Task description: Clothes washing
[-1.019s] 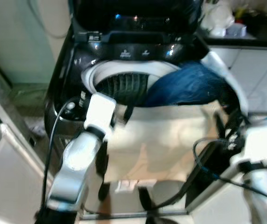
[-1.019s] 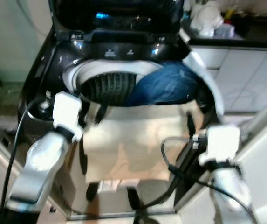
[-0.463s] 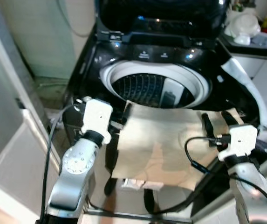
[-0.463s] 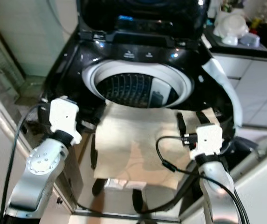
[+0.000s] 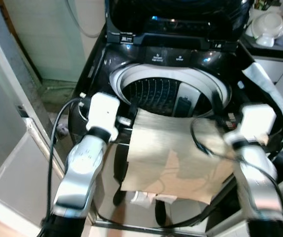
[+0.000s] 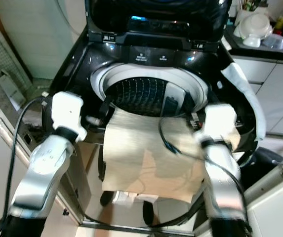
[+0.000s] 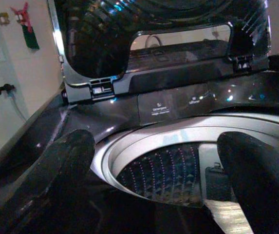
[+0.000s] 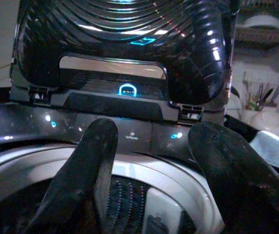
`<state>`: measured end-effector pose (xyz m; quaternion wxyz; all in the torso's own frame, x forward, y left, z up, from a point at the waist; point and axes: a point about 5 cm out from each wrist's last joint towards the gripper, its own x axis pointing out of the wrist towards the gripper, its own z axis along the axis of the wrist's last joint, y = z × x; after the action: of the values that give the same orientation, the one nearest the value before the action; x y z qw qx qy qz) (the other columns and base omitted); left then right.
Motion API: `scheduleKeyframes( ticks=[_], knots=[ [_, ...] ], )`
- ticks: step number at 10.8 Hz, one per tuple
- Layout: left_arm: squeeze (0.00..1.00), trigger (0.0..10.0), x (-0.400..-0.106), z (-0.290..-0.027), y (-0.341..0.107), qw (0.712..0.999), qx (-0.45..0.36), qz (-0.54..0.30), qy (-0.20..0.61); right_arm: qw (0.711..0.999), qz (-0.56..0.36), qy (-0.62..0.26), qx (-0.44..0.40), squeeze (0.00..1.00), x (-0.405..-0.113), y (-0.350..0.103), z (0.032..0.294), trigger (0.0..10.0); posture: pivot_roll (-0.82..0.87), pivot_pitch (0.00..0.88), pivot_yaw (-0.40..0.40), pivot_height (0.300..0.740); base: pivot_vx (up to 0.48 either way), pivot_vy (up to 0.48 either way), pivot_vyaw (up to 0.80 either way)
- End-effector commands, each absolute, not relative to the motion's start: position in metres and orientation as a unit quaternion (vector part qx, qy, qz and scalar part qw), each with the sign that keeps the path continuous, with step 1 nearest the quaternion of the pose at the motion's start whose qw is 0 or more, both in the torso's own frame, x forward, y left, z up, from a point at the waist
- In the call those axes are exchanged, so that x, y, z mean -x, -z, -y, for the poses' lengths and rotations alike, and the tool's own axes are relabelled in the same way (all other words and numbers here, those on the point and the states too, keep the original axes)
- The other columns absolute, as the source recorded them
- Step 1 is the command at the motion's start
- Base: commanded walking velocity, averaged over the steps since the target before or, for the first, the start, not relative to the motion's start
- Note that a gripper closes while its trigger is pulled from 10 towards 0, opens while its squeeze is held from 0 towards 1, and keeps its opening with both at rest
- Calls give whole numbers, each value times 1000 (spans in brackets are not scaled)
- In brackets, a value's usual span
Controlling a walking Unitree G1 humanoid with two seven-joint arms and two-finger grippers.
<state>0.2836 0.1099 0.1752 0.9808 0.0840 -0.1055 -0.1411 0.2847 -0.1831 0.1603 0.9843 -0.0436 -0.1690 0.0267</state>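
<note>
Both claws reach forward over the near rim of the washing machine [image 5: 260, 74], a big black top-loader with its lid [image 5: 181, 10] raised at the far side and the lit control panel [image 6: 153, 55] below it. Inside the white ring [image 5: 131, 74] lies the dark ribbed drum [image 5: 153, 94]; no garment can be made out in the part of the drum on view. Over the near edge, between the two arms, lies a stiff beige board [image 5: 166, 158], its far edge at the drum's mouth and its near end jutting out from the machine's front. The left claw [image 7: 154, 175] sits at the board's far left corner with its black fingers [image 7: 61, 170] spread wide and nothing between them; the right claw [image 8: 151, 161] sits at the far right corner, likewise spread and empty, pointing at the panel. The cloth looks light, limp and soft, so it should fold and slide wherever it is unsupported; it would best be pinched at the two far corners, just beside each claw, and lifted together so it tips into the drum rather than slipping off the front. On the far right, a worktop [image 6: 279, 49] carries white bowls [image 6: 252, 29].
</note>
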Motion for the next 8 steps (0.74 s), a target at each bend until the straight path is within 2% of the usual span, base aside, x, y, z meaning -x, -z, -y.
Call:
scheduleKeyframes(
  ticks=[1,3,5,8],
  knots=[
    [0,10000,-286,-109,-178,980,-82,110,144,987,153,-21,33,0,-289,-158,183,10000,-80,0,-22,740,0,0,0],
    [0,10000,-286,-106,-177,979,-77,108,156,988,150,-30,35,0,-292,-160,173,10000,-83,0,-18,740,0,0,0],
    [0,10000,-287,-105,-177,979,-77,107,159,989,139,-32,32,0,-294,-160,168,10000,-76,0,-20,740,0,0,-678],
    [0,10000,-287,-105,-177,978,-78,109,162,988,142,-34,41,0,-296,-163,165,10000,-76,0,-22,740,0,0,0]
  ],
)
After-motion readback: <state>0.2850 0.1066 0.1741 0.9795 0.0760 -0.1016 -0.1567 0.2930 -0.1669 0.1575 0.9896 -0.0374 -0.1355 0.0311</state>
